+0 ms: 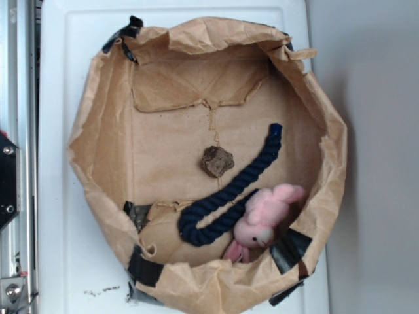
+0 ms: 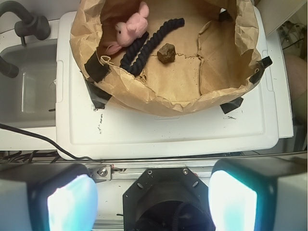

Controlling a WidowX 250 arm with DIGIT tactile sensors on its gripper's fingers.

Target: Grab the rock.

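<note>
The rock [image 1: 217,161] is a small lumpy brown-grey stone lying on the floor of a brown paper bag tray [image 1: 98,124], near its middle. It also shows in the wrist view [image 2: 166,53]. A dark-blue rope [image 1: 230,196] curves beside it and a pink plush bunny [image 1: 265,216] lies at the tray's edge. My gripper [image 2: 153,199] is open and empty, its two pale pads [image 2: 72,202] wide apart, held high above the robot base and well clear of the tray. The gripper does not show in the exterior view.
The paper tray sits on a white plastic lid [image 2: 168,134]. A grey sink with a dark faucet [image 2: 24,21] lies to the left in the wrist view. The black robot base [image 2: 166,197] and a metal rail [image 2: 159,168] are under the gripper.
</note>
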